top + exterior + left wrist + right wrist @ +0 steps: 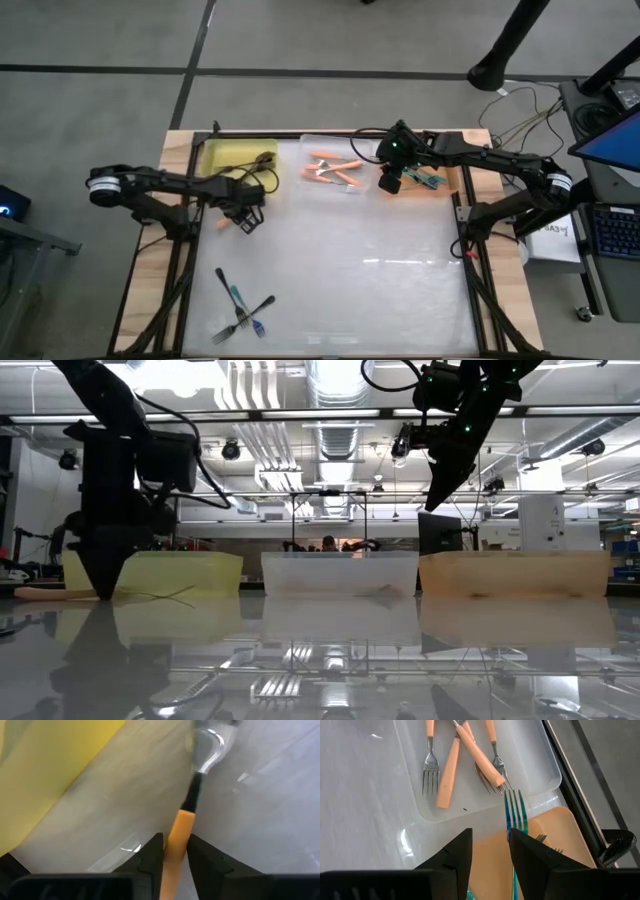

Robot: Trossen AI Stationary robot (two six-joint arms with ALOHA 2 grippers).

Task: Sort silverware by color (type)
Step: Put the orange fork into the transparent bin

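An orange-handled fork [182,827] lies flat on the table beside the yellow tray [235,155], its tines [207,745] pointing away from my left gripper [175,845]. That gripper points down and is shut on the fork's handle. My right gripper [490,837] hangs open high above the border between the clear tray [555,775] and the orange tray [555,835]. A teal fork [515,807] sticks out past one of its fingers. Orange forks [335,170] lie in the clear tray and teal ones [430,180] in the orange tray. My left gripper pinches the fork's orange handle [176,851] between its two fingers, which come from above, one on each long side. The fork lies on the table. My right gripper: the teal fork runs along the inner side of one finger [520,850]; I cannot tell whether they touch.
Loose black forks [225,285] and teal ones [240,300] lie crossed near the table's front left. Three trays stand in a row along the far edge, yellow, clear and orange. The glossy middle of the table is bare.
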